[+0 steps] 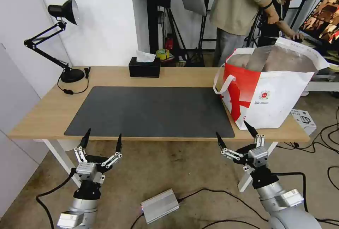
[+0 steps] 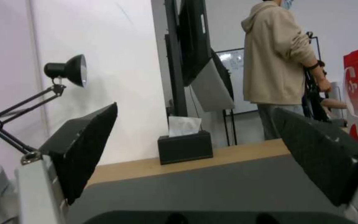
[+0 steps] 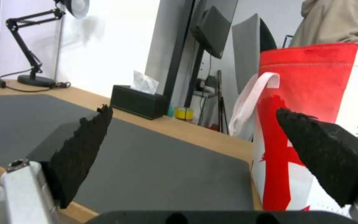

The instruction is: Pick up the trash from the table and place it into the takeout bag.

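Both arms hang just off the counter's (image 1: pixel 42 116) near edge, left end effector (image 1: pixel 102 140) and right end effector (image 1: pixel 236 132) spread apart, holding nothing. Takeout bag (image 1: pixel 279 98) stands at the counter's right end.

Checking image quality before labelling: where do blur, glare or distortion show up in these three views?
Head view: wide-angle bending at the edges, table sharp, soft sheen inside the takeout bag. Left wrist view: close fingers soft, background hazy. Right wrist view: fingers blurred, lamp washed out by glare.
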{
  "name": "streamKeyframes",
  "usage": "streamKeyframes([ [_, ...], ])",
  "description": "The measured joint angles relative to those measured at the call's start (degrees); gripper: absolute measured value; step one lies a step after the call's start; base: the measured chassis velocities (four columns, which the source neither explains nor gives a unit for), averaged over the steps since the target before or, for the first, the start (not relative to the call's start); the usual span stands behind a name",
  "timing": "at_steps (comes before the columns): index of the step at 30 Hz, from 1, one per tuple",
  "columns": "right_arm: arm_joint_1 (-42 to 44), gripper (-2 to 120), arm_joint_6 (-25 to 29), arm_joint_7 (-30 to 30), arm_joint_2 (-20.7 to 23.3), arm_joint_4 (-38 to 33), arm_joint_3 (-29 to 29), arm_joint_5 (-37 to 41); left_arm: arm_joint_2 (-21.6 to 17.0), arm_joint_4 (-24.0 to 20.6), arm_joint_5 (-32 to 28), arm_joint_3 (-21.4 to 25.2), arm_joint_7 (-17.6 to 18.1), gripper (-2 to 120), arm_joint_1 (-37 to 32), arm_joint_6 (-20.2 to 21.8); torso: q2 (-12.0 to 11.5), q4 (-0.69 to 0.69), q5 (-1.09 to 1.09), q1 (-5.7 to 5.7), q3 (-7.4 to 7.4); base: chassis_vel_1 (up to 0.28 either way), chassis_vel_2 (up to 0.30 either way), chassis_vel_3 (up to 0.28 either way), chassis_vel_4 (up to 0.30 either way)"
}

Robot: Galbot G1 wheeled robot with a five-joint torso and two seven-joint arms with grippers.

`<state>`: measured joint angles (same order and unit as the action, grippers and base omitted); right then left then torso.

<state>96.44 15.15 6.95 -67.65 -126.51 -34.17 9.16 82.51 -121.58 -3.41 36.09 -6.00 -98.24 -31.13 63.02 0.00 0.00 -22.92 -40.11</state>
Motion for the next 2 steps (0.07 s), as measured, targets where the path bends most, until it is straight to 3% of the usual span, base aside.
streamKeyframes([
  [2, 0.0, 100, 0.0, 0.0, 0.0, 0.0, 0.0, 0.0, 0.0, 0.0, 0.0, 0.0, 0.0, 100, 0.0, 0.0, 0.0, 0.0, 0.0, 0.0, 0.0, 0.0, 0.0, 0.0, 0.0],
])
